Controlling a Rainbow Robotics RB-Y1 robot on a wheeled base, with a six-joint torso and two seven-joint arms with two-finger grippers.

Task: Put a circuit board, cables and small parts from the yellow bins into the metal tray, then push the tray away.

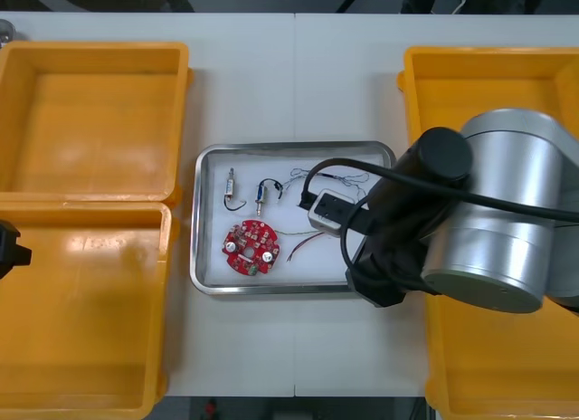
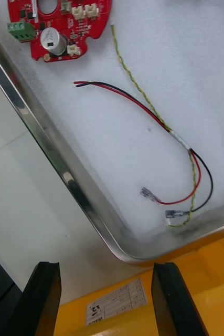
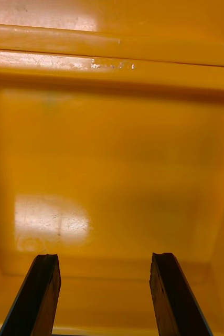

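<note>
The metal tray (image 1: 204,257), white inside, sits mid-table between the yellow bins. In it lie a round red circuit board (image 1: 251,246), two small metal parts (image 1: 231,186), a blue and white cable (image 1: 335,176) and a red and black cable (image 2: 143,110) with a yellow-green twisted wire beside it. My right gripper (image 2: 106,299) is open, nothing between its fingers, above the tray's near right corner (image 2: 117,252). The right arm (image 1: 470,221) covers the tray's right end. The left gripper (image 3: 105,294) stands open over a bare bin floor (image 3: 112,173).
Two yellow bins (image 1: 90,121) on the left look bare inside. The right bins (image 1: 507,76) are largely covered by the right arm. A strip of table (image 1: 298,375) lies in front of the tray, and more table (image 1: 298,76) beyond it.
</note>
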